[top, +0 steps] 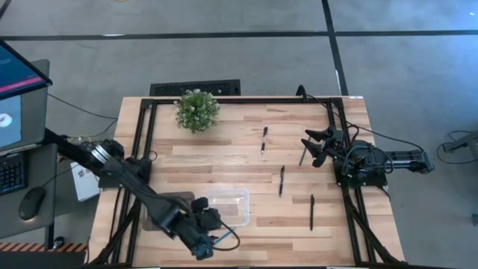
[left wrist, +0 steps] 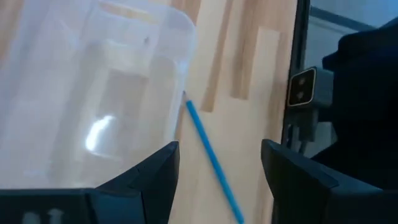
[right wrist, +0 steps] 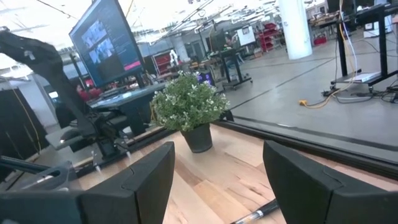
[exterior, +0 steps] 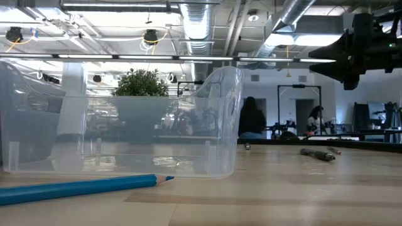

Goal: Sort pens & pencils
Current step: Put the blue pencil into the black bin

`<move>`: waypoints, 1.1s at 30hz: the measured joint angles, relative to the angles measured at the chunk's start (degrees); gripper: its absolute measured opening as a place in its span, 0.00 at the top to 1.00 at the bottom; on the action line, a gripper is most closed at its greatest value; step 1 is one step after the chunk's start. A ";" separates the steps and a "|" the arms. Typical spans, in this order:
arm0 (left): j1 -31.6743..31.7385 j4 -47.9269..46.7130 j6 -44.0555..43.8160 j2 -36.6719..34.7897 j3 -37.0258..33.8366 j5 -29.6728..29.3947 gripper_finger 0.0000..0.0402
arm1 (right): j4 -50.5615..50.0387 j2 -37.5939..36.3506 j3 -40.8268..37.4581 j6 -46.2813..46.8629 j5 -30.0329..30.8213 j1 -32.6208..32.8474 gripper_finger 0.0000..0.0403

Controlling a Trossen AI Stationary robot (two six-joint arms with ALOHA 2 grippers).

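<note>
A blue pencil (left wrist: 211,155) lies flat on the table beside the clear plastic bin (top: 237,196), also seen in the low view as pencil (exterior: 81,187). My left gripper (left wrist: 219,146) is open above it at the table's near edge, one finger on each side and apart from it. Three black pens lie loose on the table: pen (top: 264,140), pen (top: 281,181) and pen (top: 311,212). Another pen (top: 302,155) lies just under my right gripper (top: 312,146), which is open and raised over the table's right side. No yellow pencil shows.
A potted plant (top: 197,110) stands at the far left of the table. Black frame rails (top: 142,149) run along the table's left, right and far sides. A monitor and keyboard sit off the table's left. People (exterior: 251,119) are in the room behind.
</note>
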 joint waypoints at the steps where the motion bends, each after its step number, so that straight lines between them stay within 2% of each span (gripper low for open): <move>1: 0.00 0.32 -0.92 0.65 0.72 0.18 0.46 | 0.00 0.01 -0.01 -0.81 0.00 -0.01 0.34; 5: -0.44 1.10 -7.16 1.89 1.96 0.68 0.46 | 0.00 -0.01 0.01 -4.92 -0.07 -0.01 0.34; 12: -1.23 0.22 -20.12 2.30 0.24 4.33 0.46 | 0.00 0.00 -0.02 -5.34 -0.11 -0.01 0.34; 20: -2.75 3.11 -23.91 4.99 0.50 7.58 0.46 | -0.04 0.03 0.00 -5.36 -0.11 -0.01 0.34; 33: -2.58 2.13 -33.80 10.57 0.76 11.33 0.46 | 0.03 1.25 0.01 -5.37 -0.15 0.00 0.34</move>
